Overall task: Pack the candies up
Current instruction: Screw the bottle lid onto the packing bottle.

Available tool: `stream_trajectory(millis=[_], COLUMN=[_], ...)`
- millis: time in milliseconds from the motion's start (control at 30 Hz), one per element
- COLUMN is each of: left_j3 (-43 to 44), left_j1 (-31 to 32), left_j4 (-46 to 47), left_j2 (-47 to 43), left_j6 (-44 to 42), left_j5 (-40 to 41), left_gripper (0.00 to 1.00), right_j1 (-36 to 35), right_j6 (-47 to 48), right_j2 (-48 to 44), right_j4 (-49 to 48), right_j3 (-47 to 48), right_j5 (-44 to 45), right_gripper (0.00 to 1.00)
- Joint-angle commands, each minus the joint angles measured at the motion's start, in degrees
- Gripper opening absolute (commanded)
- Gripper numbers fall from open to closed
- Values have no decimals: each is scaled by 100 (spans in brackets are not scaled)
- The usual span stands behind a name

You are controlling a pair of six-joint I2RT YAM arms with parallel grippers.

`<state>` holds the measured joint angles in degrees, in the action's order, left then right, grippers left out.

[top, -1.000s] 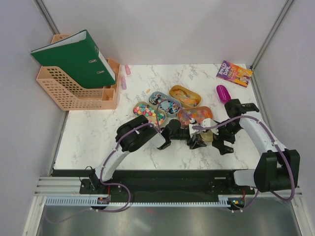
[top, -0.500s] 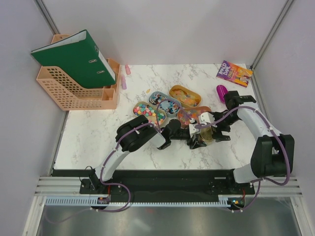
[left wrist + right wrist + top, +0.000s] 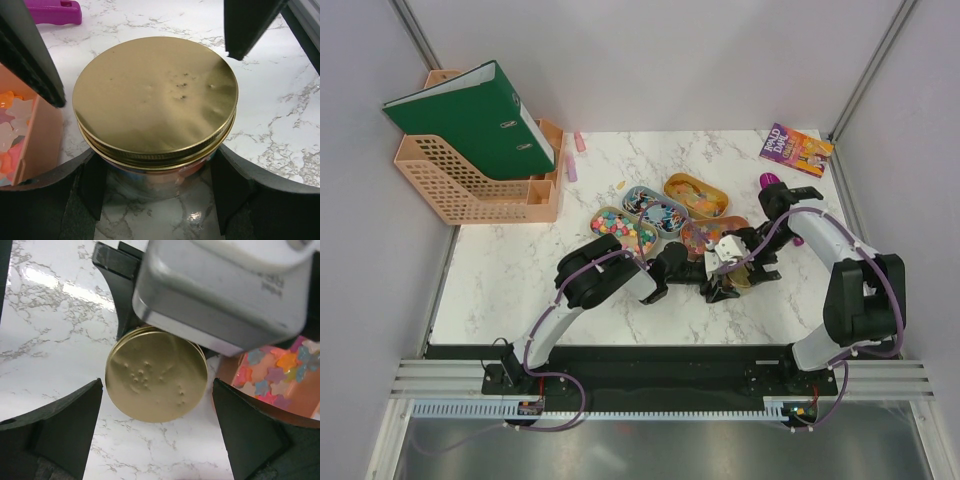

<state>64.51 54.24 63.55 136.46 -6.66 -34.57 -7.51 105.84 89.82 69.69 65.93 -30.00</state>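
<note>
A glass jar [image 3: 150, 180] with a round gold lid [image 3: 155, 97] stands on the marble table [image 3: 500, 270]. My left gripper [image 3: 160, 192] is shut on the jar's glass body, one pad [image 3: 92, 187] against each side. My right gripper [image 3: 157, 387] hangs open over the lid [image 3: 156, 375], its fingers [image 3: 60, 425] wide of the rim and not touching. In the overhead view the right gripper [image 3: 738, 260] covers the jar. Candies [image 3: 280, 372] fill the oval tray [image 3: 705, 233] beside the jar, and more candies [image 3: 620, 227] lie in the tray further left.
Two further trays [image 3: 655, 208] [image 3: 695, 194] sit behind the jar. A purple scoop [image 3: 769, 181] lies partly under the right arm. A book [image 3: 796, 148] is at the back right. At the back left stands a peach file rack [image 3: 470, 185] with a green binder [image 3: 475, 118]; a pink marker [image 3: 570, 166] lies beside it.
My right arm has swung left and away from the near edge, bringing its open gripper over the jar lid. The left arm and jar have not moved.
</note>
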Motion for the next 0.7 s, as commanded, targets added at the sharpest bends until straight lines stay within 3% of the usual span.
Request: stream_trajectory(millis=[0, 667], left_j3=[-448, -439], left_j1=[-124, -115], left_j4=[-2989, -3006], left_j2=[873, 882], left_j6=[-187, -170], left_j5=[750, 723], left_gripper=[2, 2], right_j1=[-93, -119], right_j6=[350, -169], right_j2=[79, 369], right_j4=[422, 255], right_j3=[78, 209], right_j5=[-305, -278], right_gripper=[98, 98])
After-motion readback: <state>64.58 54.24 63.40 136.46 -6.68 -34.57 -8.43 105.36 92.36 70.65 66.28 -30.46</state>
